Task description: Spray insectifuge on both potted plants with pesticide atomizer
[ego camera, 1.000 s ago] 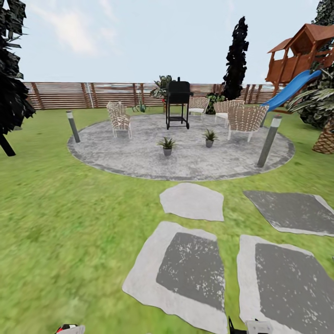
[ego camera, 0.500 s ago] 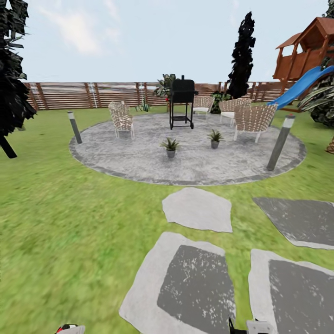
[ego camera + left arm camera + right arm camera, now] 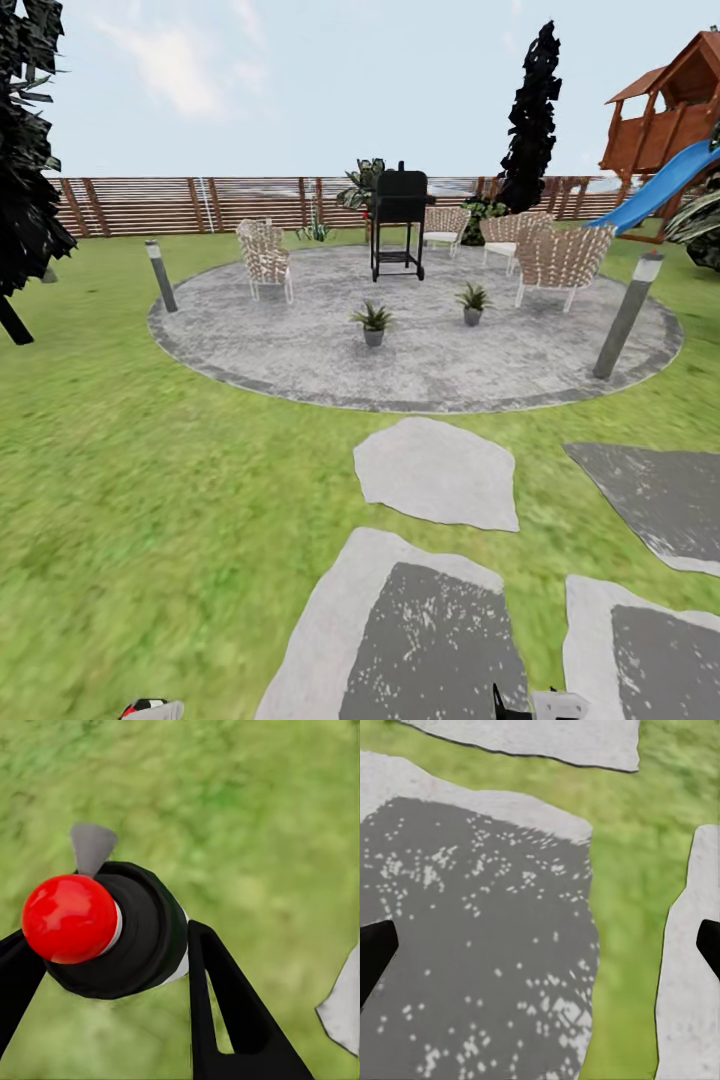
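Pesticide atomizer [image 3: 112, 934]: in the left wrist view, seen end-on between the black fingers [image 3: 232, 1020]; its body is hidden behind the red top, and its label cannot be read
Left gripper [image 3: 150, 710]: in the head view, cut off by the bottom edge, only a sliver of red and white showing
Right gripper [image 3: 535, 705]: in the head view, cut off by the bottom edge; in the right wrist view only the two dark tips show at the sides
Potted plants [image 3: 373, 322]: far off on the paved circle, too small to tell any white specks on the leaves
Playhouse [image 3: 670, 110]: cut off by the right edge
Stepping stones [image 3: 420, 640]: nearest ones cut off by the bottom edge
Lawn [image 3: 150, 480]: blurred
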